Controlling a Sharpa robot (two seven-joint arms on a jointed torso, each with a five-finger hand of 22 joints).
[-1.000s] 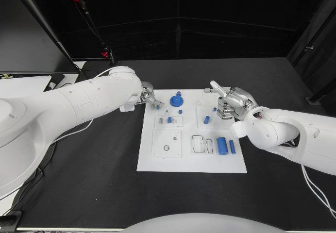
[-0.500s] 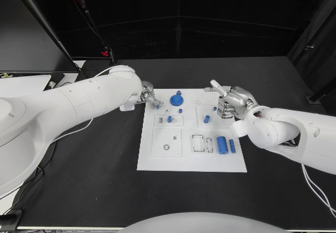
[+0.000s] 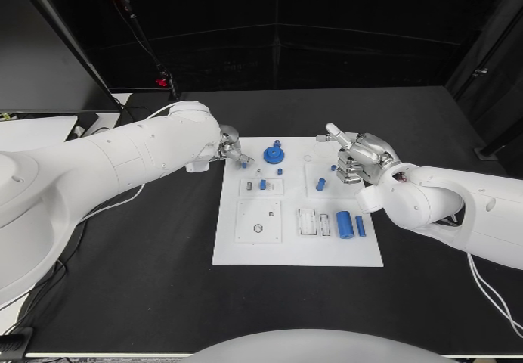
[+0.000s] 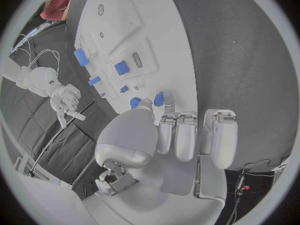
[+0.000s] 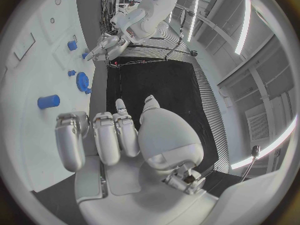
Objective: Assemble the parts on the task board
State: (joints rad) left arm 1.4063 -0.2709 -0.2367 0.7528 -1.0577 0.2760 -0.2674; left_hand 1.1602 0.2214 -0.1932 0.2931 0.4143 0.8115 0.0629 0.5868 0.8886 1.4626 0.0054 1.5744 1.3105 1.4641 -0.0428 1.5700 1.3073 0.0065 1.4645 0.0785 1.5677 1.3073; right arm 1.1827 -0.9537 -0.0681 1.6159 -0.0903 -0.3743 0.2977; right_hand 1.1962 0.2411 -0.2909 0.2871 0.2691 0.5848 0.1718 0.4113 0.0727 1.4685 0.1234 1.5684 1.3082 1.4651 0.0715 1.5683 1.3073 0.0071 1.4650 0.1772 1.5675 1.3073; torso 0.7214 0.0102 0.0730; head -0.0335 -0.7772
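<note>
The white task board lies mid-table. A blue gear stands near its far edge, with small blue pegs around it. Two blue cylinders lie at its right side. My left hand is at the board's far left corner. Its thumb and a finger pinch a small blue part. My right hand hovers over the board's far right edge. Its fingers are curled in on nothing, and one finger points away from me.
Black table surrounds the board on all sides. Empty rectangular slots sit in the board's near half. Cables and a stand lie beyond the far left corner.
</note>
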